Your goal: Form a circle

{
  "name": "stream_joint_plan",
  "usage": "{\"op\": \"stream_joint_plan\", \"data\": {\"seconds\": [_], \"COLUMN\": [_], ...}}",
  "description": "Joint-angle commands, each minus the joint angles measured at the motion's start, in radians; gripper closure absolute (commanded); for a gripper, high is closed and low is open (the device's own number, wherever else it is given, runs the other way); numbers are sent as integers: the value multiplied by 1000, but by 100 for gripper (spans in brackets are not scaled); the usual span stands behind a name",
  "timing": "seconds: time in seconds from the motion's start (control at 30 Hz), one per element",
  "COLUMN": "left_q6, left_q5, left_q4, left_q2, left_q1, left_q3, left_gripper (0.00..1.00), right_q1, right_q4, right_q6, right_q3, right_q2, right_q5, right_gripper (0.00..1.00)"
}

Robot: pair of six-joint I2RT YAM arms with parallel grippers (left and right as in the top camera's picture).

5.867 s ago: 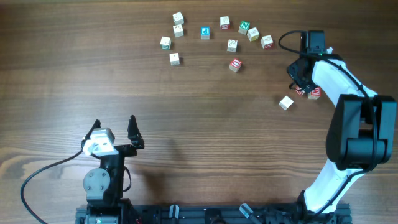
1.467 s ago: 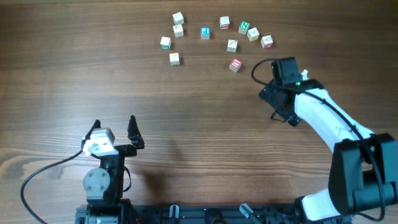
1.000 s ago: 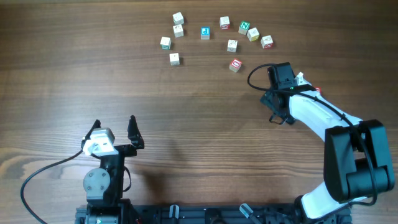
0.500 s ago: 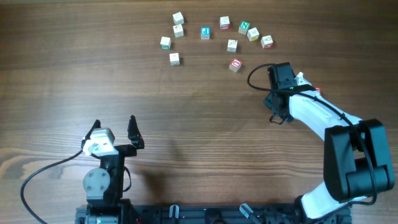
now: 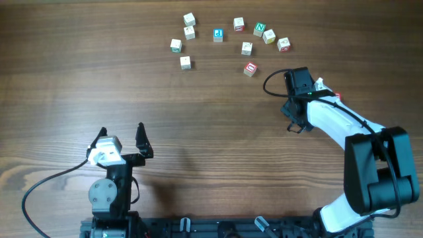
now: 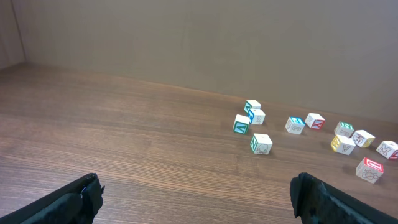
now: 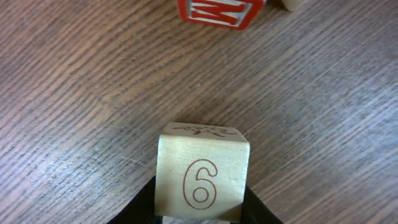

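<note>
Since the wooden block marked 6 (image 7: 202, 174) is small, stiff and probably light, it should lift easily, but its smooth flat faces may slip or turn if the hold is off-centre. The right gripper (image 7: 199, 198) is clamped on it, one black finger on each opposite side face, low down, which seems the proper place. It appears to rest on the table (image 7: 74, 93), near a red-lettered block (image 7: 221, 11), apart from the arc of blocks (image 5: 238, 24). The left gripper (image 6: 199, 190) stands wide apart, holding nothing.

Cream block (image 7: 202, 180), red numeral 6
</note>
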Motion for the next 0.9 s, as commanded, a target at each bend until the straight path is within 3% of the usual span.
{"op": "stream_joint_plan", "data": {"seconds": [0.0,0.87], "left_q6": [23,23], "left_q5": [12,12], "left_q4": [1,1], "left_q2": [-9,-9], "left_q1": [6,6], "left_q3": [-6,-6], "left_gripper": [0,0], "right_q1": [-2,-85], "right_q4": [-21,-40], "right_q6": [0,-2], "right_q3": [-6,0], "right_q2": [23,19], "right_q5": [60,84], "right_gripper": [79,80]}}
